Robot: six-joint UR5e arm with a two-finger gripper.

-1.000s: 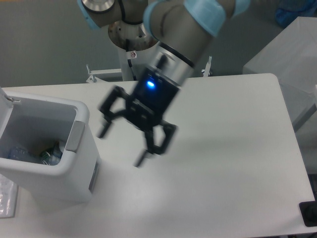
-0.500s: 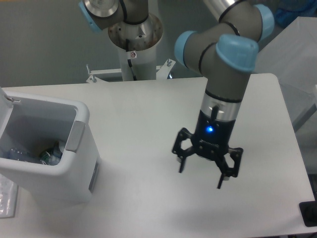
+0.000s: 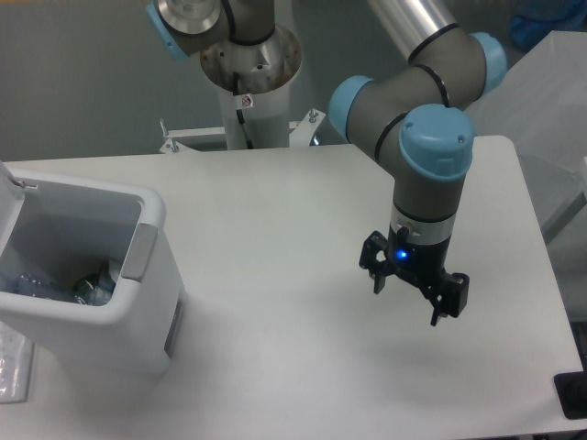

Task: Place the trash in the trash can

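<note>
I am holding the end effector (image 3: 414,288) above the right half of the table (image 3: 275,229), fingers spread apart and gripping nothing. The trash can (image 3: 87,275) is standing well apart to the end effector's left in the view, at the table's left edge, its mouth open upward and its grey handle panel (image 3: 139,252) facing the end effector. Inside the can I am seeing trash (image 3: 87,289): clear plastic with a blue-green patch, lying at the bottom. I cannot tell whether this is the bottle, the wrapper or both, nor make out any long axis. I am seeing no trash on the table near the end effector, so I am judging the task close to done. The can's left side and the raised lid (image 3: 11,197) are being cut off by the frame edge.
</note>
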